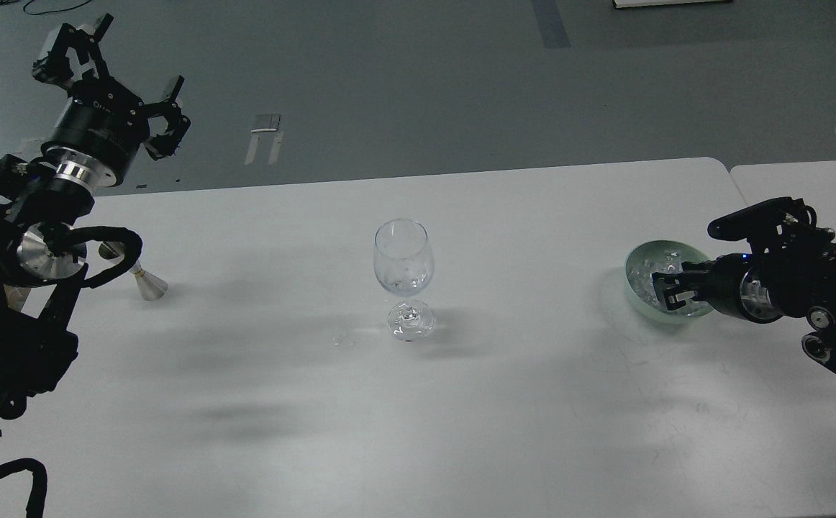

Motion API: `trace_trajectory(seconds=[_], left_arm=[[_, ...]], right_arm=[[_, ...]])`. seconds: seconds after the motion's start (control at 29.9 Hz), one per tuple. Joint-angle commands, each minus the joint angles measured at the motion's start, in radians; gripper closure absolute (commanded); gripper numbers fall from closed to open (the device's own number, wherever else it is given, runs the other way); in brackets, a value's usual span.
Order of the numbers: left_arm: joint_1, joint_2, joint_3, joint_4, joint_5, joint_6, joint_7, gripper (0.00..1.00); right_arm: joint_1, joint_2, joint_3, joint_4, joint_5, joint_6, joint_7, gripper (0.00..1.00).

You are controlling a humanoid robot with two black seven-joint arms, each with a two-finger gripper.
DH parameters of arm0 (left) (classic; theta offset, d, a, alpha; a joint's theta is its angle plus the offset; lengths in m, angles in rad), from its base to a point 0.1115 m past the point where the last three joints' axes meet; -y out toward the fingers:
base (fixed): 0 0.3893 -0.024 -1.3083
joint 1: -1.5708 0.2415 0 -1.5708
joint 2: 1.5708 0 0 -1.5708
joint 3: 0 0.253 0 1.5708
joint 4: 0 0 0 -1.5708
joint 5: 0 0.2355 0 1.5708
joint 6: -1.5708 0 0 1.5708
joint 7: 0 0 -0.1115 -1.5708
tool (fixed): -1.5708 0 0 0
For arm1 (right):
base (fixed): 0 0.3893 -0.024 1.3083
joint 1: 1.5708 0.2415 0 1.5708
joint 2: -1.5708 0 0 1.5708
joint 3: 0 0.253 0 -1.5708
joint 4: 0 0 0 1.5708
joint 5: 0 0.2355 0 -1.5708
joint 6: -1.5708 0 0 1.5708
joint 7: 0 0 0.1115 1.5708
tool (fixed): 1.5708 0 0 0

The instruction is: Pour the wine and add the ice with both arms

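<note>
Head view: left hand (112, 75) splayed, right hand (666, 291) unclear over ice (659, 266); wine glass (403, 277) between.

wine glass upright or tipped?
Upright: the wine glass stands on its foot mid-table, bowl above stem, rim up.

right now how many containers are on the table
2. A stemmed wine glass stands upright mid-table; a pale green bowl of ice sits at the right, with the right gripper over it.
</note>
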Motion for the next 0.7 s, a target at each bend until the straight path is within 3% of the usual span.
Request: trace_trajectory(seconds=[0.0,0.03,0.07,0.1,0.43,0.67], left_arm=[[-0.002,0.002,0.001,-0.002,-0.013,0.002,0.005,0.02],[-0.002,0.002,0.001,-0.002,-0.013,0.002,0.005,0.02],[-0.002,0.002,0.001,0.0,-0.013,0.001,0.005,0.02],[-0.002,0.002,0.001,0.0,-0.013,0.002,0.005,0.02],[-0.002,0.002,0.001,0.0,-0.011,0.001,0.005,0.02],[-0.002,0.005,0.001,0.0,-0.013,0.002,0.008,0.02]], right_arm=[[-0.005,0.005,-0.001,-0.002,0.0,-0.001,-0.021,0.73],[-0.005,0.005,-0.001,-0.002,0.0,-0.001,-0.021,0.73],[-0.005,0.008,-0.001,-0.005,0.0,-0.001,-0.022,0.89],[-0.004,0.017,0.0,-0.008,0.002,-0.003,-0.022,0.97],[0.007,0.02,0.014,0.006,0.009,-0.003,-0.022,0.99],[0.004,-0.014,0.137,0.119,0.022,-0.001,-0.022,0.97]])
